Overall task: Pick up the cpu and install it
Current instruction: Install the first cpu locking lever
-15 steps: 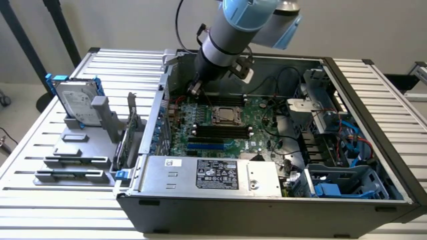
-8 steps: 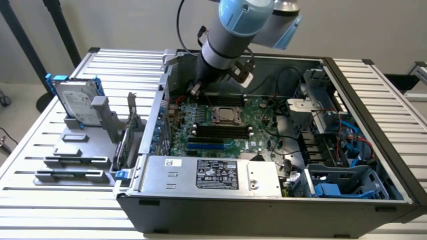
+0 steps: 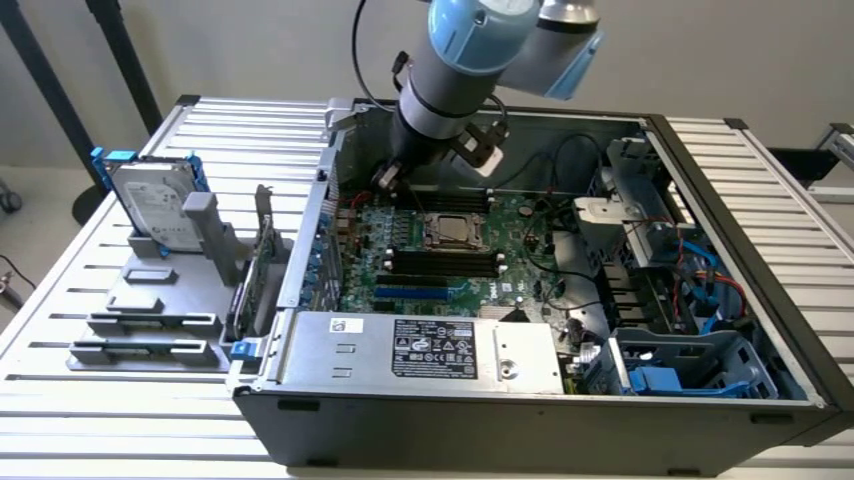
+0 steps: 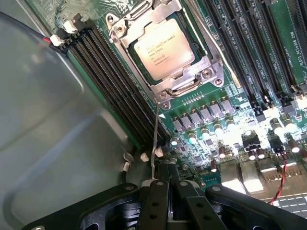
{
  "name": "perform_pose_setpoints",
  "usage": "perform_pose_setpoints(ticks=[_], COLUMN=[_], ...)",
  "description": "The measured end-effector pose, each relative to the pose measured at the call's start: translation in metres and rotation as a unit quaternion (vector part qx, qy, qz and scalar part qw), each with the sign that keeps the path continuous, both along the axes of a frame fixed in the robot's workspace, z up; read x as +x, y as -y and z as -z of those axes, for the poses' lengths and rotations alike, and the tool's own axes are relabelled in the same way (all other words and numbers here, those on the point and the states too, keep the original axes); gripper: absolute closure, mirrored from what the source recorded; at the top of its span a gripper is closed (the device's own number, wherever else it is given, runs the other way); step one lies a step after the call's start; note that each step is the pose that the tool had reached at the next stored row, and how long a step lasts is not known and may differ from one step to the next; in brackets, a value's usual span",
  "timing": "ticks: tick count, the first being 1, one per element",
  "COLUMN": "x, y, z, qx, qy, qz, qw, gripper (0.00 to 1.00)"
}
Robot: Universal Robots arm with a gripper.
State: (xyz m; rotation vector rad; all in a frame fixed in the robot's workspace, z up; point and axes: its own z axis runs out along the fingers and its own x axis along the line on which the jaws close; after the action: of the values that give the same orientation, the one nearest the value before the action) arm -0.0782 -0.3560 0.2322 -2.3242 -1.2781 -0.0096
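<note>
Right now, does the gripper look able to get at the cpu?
Likely its top only: the gripper hangs near, nothing covers the cpu, but the socket frame hugs its edges, so a side grip looks blocked.

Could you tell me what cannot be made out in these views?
Wrist view: the cpu's printed text is too small to read; the gripper is cut off by the picture's edge.
Exterior view: the arm covers part of the motherboard; the hard drive's label is too small to read.

Grey arm, blue caps, black pincer
</note>
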Motion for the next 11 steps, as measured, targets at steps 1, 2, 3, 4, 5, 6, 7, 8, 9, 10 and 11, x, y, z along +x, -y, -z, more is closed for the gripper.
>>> perform_pose_setpoints(ticks=[1, 2, 3, 4, 5, 6, 7, 8, 9, 10, 11], x=[0.0, 0.0, -0.001, -0.002, -0.003, -0.003, -0.004, -0.004, -0.005, -0.005, -0.005], y=[0.0, 0.0, 0.0, 0.0, 0.0, 0.0, 0.0, 0.0, 0.0, -0.0002, -0.0003], z=[-0.0003, -0.0012, -0.0033, -0.0062, -0.0086, -0.0103, -0.011, -0.011, -0.0111, -0.011, -0.011], qx=[0.0001, 0.0, 0.0, 0.0, 0.0, 0.0, 0.0, -0.0001, -0.0006, -0.0007, -0.0006], qy=[0.0006, 0.0012, 0.0016, 0.0019, 0.0022, 0.0027, 0.0035, 0.0052, 0.0078, 0.0116, 0.0169], qz=[0.004, 0.008, 0.01, 0.012, 0.013, 0.015, 0.016, 0.018, 0.019, 0.021, 0.023], qw=[1.0, 1.0, 0.9999, 0.9999, 0.9999, 0.9999, 0.9999, 0.9998, 0.9998, 0.9997, 0.9996], gripper=[0.89, 0.89, 0.89, 0.89, 0.89, 0.89, 0.89, 0.89, 0.89, 0.89, 0.89])
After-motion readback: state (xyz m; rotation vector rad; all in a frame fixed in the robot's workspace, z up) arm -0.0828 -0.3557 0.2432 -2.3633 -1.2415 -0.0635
